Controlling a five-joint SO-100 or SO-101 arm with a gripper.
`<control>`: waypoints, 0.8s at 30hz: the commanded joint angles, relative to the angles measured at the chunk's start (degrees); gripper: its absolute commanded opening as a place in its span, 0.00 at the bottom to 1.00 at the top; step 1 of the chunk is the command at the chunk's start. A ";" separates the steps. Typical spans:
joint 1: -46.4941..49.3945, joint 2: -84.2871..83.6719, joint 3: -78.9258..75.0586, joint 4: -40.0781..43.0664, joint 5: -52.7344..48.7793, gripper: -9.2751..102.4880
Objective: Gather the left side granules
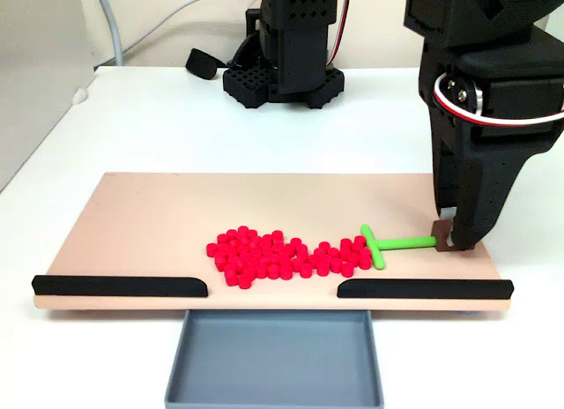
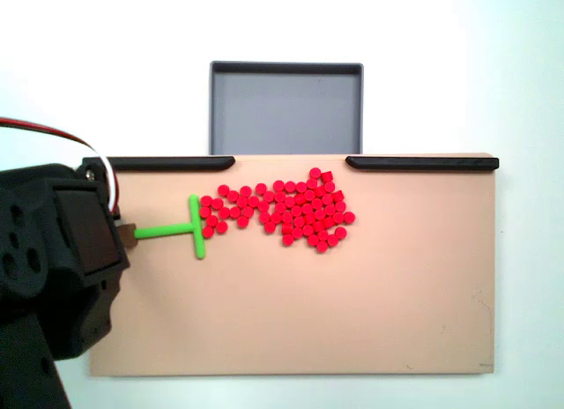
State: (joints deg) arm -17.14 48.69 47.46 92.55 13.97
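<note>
So here we've got the granules (image 1: pixel 282 255) piled in one loose red patch on the beige board (image 1: pixel 141 224), a bit right of its middle and close to the near edge in the fixed view that looks across the counter (image 1: pixel 176 118) at the arm base. The green T-stick (image 1: pixel 388 244) has its crossbar touching the pile's right end. Our jaws (image 1: pixel 448 237) are clenched on the stick's far tip. The grey tray (image 1: pixel 274 360) sits just past the gap between the two black rails (image 1: pixel 119 286), nothing in it.
</note>
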 commanded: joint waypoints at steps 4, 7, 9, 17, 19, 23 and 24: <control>0.70 0.53 -0.18 0.35 0.26 0.08; 0.70 0.53 -0.44 0.35 0.35 0.08; 0.88 0.53 -0.44 0.35 0.35 0.08; 1.76 0.53 -0.44 0.35 -0.44 0.08; 1.93 0.53 -0.44 0.35 -0.62 0.08; 2.29 0.62 -0.44 0.26 -0.88 0.08; 2.29 0.62 -0.53 0.26 -0.97 0.08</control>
State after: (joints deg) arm -15.64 48.69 47.55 92.99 13.36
